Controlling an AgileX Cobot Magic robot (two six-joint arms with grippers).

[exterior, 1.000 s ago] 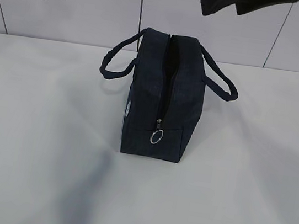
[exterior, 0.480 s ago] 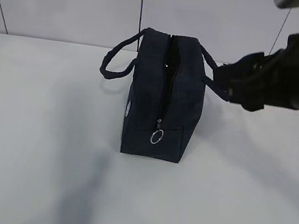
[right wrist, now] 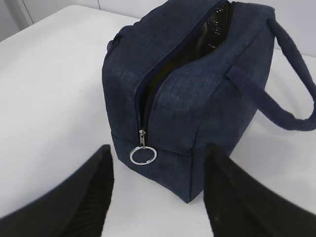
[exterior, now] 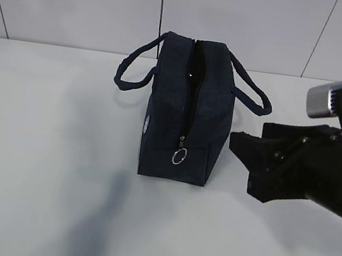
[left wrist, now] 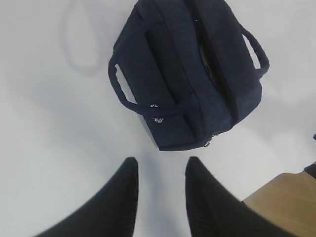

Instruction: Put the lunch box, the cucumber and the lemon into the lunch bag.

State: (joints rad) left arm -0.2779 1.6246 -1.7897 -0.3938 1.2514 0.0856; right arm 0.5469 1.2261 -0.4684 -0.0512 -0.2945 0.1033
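The left gripper (left wrist: 160, 197), a pair of black ribbed fingers, hangs high with its jaws partly apart and nothing between them; in the exterior view only a black scrap of that arm shows at the upper left edge. Below it, toward twelve o'clock in its wrist view, stands the boxy dark navy fabric lunch bag (exterior: 182, 117) on the smooth white table (exterior: 41, 148). Two padded loop handles droop to either side, and the top zipper is open, ending low on the near face at a silver ring pull (exterior: 179, 157). The slit is narrow; something yellowish-green glints inside in the wrist views, but the lunch box, cucumber and lemon cannot be told apart, and none lies on the table.

At three o'clock of the bag the right gripper (right wrist: 158, 190) sits low, jaws wide apart and empty, facing the ring pull.

The bag is soft and unanchored, so a push or a snag on the right handle loop (exterior: 252, 92) would likely slide or tip it. The small thin ring could slip from flat pads.
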